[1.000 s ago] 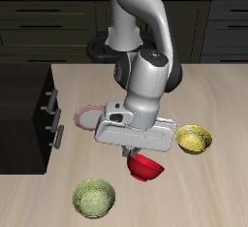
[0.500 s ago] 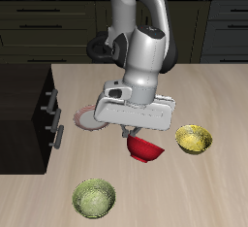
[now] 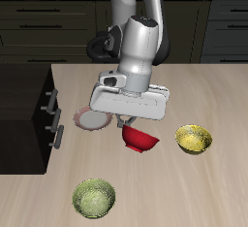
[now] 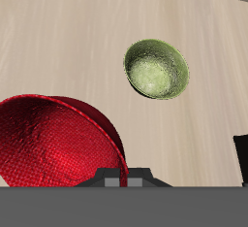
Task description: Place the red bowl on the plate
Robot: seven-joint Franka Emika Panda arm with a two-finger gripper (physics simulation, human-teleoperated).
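Note:
The red bowl [image 3: 141, 140] hangs tilted under my gripper [image 3: 132, 126], lifted off the table; the gripper is shut on its rim. In the wrist view the red bowl [image 4: 53, 144] fills the lower left close to the camera, its speckled inside showing. The plate [image 3: 90, 118], flat with a pale centre and pinkish-brown rim, lies on the table beside the gripper and is partly hidden behind the hand. The bowl is a short way from the plate, toward the yellow bowl's side.
A yellow bowl [image 3: 194, 139] sits on the table beside the red bowl. A green bowl [image 3: 94, 198] sits near the table's front edge, and shows in the wrist view [image 4: 157, 69]. A dark cabinet [image 3: 27, 114] with handles stands by the plate.
The gripper has risen and moved back toward the plate, carrying the red bowl with it; the bowl is higher and more tilted. The other bowls and the plate have not moved.

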